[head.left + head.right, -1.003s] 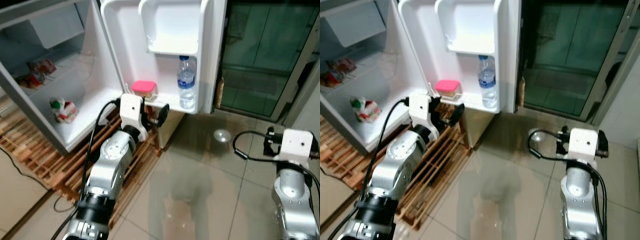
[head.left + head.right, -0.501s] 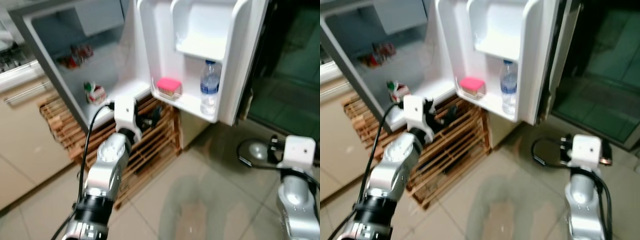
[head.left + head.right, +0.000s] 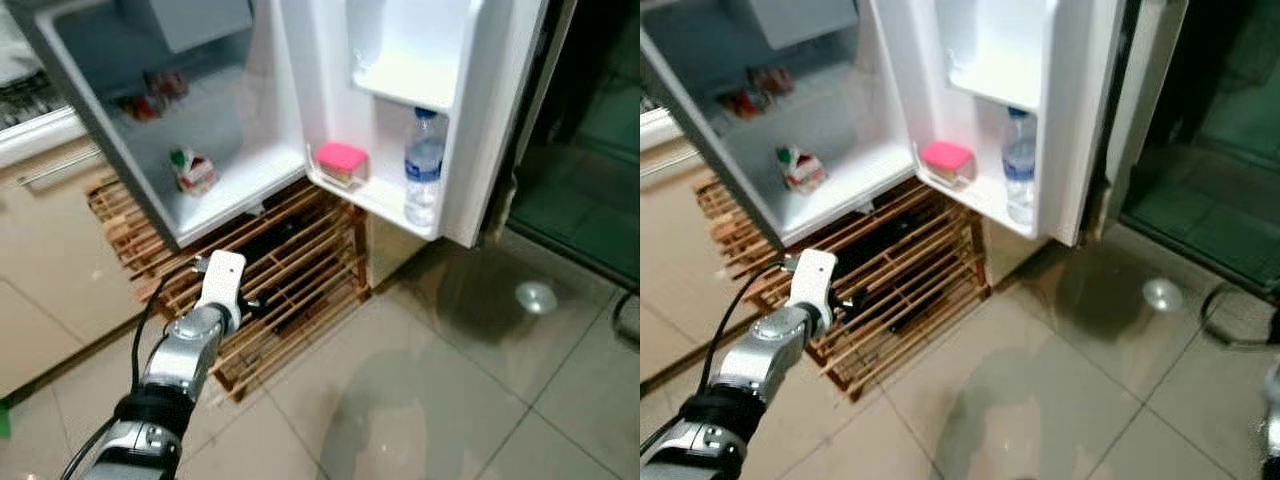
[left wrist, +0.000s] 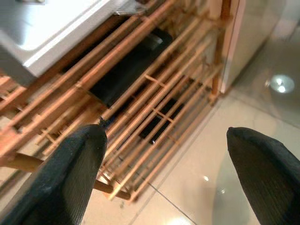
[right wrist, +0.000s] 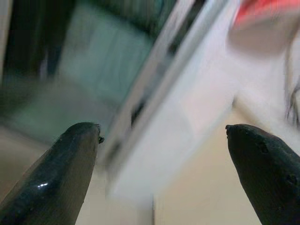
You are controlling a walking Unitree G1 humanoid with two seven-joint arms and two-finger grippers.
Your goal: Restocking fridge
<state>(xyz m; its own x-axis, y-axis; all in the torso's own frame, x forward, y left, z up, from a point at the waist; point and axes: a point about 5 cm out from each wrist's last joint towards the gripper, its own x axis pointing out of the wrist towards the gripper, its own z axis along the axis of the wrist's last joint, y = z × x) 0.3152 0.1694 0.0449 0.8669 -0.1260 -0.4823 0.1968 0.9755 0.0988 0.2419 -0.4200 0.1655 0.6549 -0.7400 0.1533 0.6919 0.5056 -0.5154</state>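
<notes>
Few items sit in the fridge [image 3: 215,150], which stands open above and beyond the left claw [image 4: 164,164]: a pink-lidded box [image 3: 340,160] and a water bottle [image 3: 424,165] on the door shelf, a small carton [image 3: 192,170] on the floor of the compartment, red packets [image 3: 150,95] further back. Restocking appears partly done or hardly begun; which cannot be told. Left claw: fingers [image 4: 70,173] apart and empty, low before the wooden rack [image 3: 270,270] under the fridge. Right claw [image 5: 164,154]: fingers apart, empty, facing a blurred white edge. Nothing to load lies near either claw.
</notes>
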